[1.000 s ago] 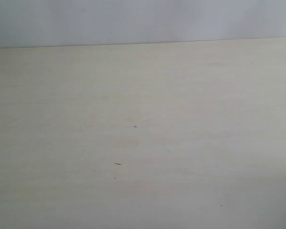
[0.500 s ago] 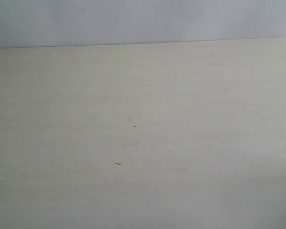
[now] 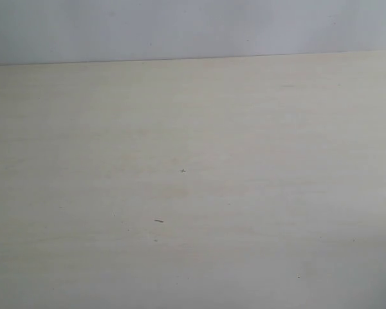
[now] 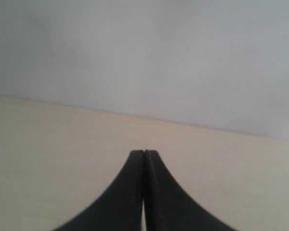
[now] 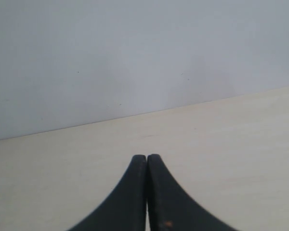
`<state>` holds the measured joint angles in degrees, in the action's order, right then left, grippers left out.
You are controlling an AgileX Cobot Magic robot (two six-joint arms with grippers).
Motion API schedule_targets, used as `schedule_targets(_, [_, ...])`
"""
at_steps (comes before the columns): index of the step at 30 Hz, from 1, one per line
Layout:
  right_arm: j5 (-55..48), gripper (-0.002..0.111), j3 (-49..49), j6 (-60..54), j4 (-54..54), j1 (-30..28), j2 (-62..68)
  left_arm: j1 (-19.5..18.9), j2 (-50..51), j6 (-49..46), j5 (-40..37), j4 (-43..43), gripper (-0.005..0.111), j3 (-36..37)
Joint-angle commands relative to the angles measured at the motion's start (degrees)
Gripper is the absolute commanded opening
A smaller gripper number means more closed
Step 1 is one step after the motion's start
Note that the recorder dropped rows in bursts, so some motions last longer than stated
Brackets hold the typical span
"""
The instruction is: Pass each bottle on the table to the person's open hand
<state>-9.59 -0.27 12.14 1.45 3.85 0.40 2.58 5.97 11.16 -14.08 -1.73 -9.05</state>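
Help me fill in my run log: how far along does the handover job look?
Done: cannot tell; the tabletop shows only small dark specks, with no bottle or hand in any view. In hand: nothing; the left claw and right claw are both shut and empty. Left: either every bottle is already handed over or none has arrived; these views cannot settle which.

Plain pale grey wall [image 3: 193,26] across bkgd, w/ a few tiny dark specks.

No readable text, label or number anywhere.
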Motion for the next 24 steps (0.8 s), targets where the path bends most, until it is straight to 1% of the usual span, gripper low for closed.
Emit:
schedule_targets(1, [0.48, 0.000, 0.27, -0.09, 0.02, -0.35, -0.40, -0.06, -0.30, 0.51, 1.60, -2.31, 0.000, 4.99])
schedule_targets(3, [0.48, 0.000, 0.27, -0.09, 0.02, -0.35, -0.40, -0.06, -0.30, 0.51, 5.92, -2.31, 0.000, 8.24])
schedule_targets(5, [0.48, 0.000, 0.27, -0.09, 0.02, -0.35, -0.40, -0.06, -0.30, 0.51, 8.49, -2.31, 0.000, 9.05])
schedule_targets(6, [0.48, 0.000, 0.27, -0.09, 0.02, -0.35, -0.40, -0.06, -0.30, 0.51, 8.57, -2.31, 0.000, 9.05])
schedule_targets(7, [0.19, 0.000, 0.27, -0.09, 0.02, -0.35, -0.40, -0.06, -0.30, 0.51, 6.19, -2.31, 0.000, 9.05])
schedule_targets(8, [-0.50, 0.000, 0.27, -0.09, 0.02, -0.35, -0.40, -0.06, -0.30, 0.40, 5.60, -2.31, 0.000, 9.05])
schedule_targets(24, [-0.95, 0.000, 0.27, -0.09, 0.02, -0.35, -0.40, -0.06, -2.66, 0.40, 5.60, -2.31, 0.000, 9.05])
